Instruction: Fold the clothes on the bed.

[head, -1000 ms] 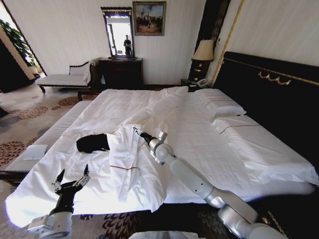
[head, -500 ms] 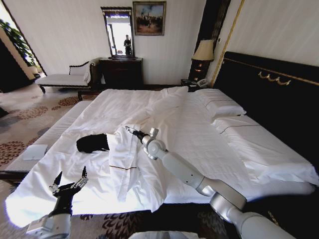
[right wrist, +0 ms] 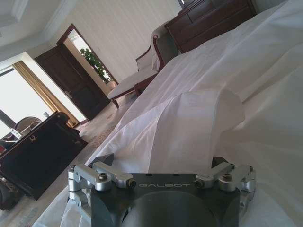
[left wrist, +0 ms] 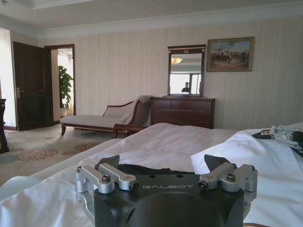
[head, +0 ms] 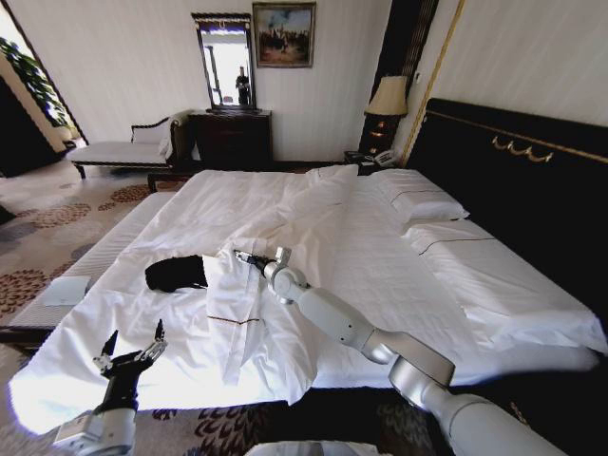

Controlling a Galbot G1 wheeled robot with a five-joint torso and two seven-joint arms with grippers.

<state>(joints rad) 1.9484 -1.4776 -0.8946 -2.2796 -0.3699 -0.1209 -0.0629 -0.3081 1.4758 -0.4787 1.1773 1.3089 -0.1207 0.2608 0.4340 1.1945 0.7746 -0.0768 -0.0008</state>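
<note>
- The left gripper hangs over the near left corner of the bed, above the white duvet. Its fingers are spread wide and hold nothing. Compared with one second ago it is a little lower and nearer the edge of the bed.
- The black T-shirt lies in a small heap on the duvet, on the left part of the bed, beyond the left gripper and apart from it. Its lettering cannot be read, because the fabric is bunched. In the left wrist view only a dark strip of the T-shirt is visible between the open fingers; the gripper body hides the rest.
- A turned-back fold of duvet lies just right of the T-shirt.
- The right gripper is stretched out low over this fold, close to its far end; the arm reaches from the lower right. One second ago it was further right, so it has moved left toward the T-shirt. In the right wrist view its fingers stand well apart with only white duvet between them; it holds nothing. Whether it touches the duvet is not clear.
- The near edge of the bed is partly cut off by the arm.
</note>
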